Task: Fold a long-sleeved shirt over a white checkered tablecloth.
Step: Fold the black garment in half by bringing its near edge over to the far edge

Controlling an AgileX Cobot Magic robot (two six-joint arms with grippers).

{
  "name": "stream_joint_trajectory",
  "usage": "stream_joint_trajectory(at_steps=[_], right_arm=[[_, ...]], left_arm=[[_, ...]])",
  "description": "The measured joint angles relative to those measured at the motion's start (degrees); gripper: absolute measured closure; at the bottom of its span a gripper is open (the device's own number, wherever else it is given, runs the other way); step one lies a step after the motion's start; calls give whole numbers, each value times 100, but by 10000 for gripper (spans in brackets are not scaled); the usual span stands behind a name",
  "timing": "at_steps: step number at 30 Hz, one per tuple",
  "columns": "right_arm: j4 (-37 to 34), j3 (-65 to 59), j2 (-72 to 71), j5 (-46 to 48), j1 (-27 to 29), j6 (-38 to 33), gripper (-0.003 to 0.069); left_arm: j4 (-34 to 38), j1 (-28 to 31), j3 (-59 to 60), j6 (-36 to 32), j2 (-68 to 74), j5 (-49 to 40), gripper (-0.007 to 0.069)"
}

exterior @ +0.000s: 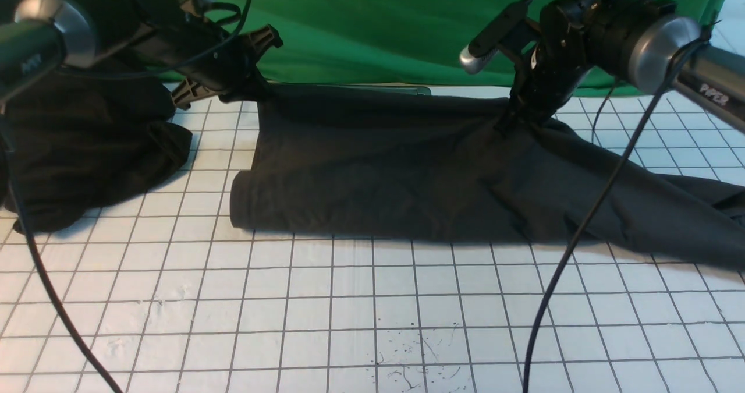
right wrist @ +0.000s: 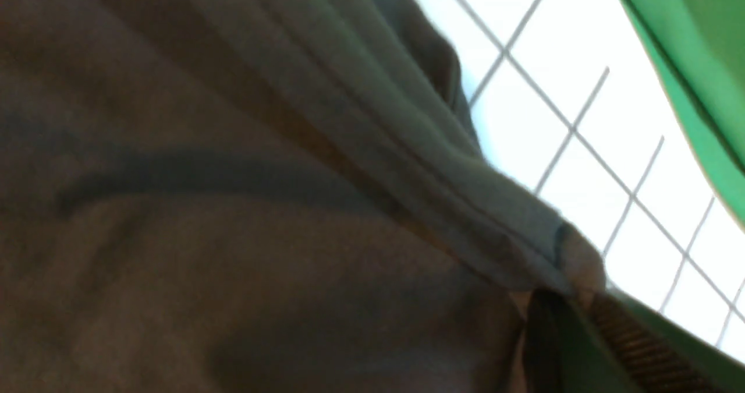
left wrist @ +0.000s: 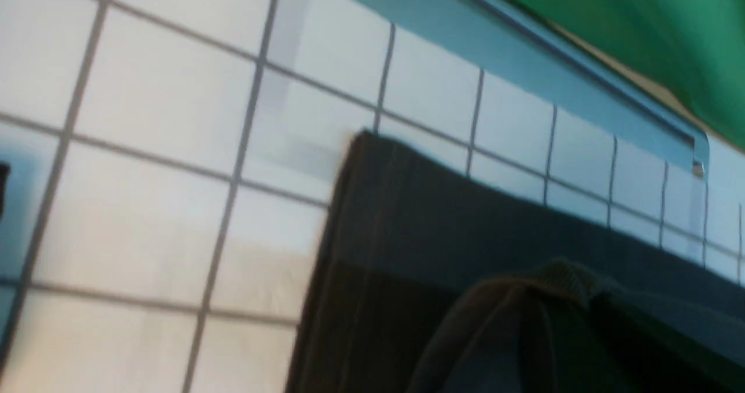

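Observation:
The long-sleeved shirt [exterior: 396, 172] lies as a broad charcoal band across the white checkered tablecloth [exterior: 349, 305], one sleeve trailing off to the right. My left gripper [exterior: 255, 93] is at the shirt's far left corner, shut on a bunched hem of the shirt [left wrist: 553, 282]. My right gripper [exterior: 512, 124] is at the shirt's far edge to the right of centre. It is shut on a gathered ridge of the shirt [right wrist: 512, 218], whose folds run up to the fingertips [right wrist: 582, 317].
A deeper black heap of plain cloth [exterior: 87, 148] lies at the left under the left arm. A green backdrop [exterior: 378, 26] hangs along the table's far edge. Black cables [exterior: 582, 230] cross the front of the tablecloth on both sides.

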State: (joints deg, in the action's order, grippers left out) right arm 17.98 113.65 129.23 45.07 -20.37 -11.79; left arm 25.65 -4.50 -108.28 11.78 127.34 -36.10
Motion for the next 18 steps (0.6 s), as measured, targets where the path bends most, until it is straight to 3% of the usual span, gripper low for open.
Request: stream_joint_trajectory(at_steps=[11,14,18], right_arm=[[23,133,545,-1018,7,-202,562],[25,133,651,-1231,9,-215,498],[42,133,713,-1308,14,-242,335]], left_arm=[[20,6,0,-99,457,633,605],[20,6,0,-106,477,683,603],[20,6,0,-111,494,696,573]])
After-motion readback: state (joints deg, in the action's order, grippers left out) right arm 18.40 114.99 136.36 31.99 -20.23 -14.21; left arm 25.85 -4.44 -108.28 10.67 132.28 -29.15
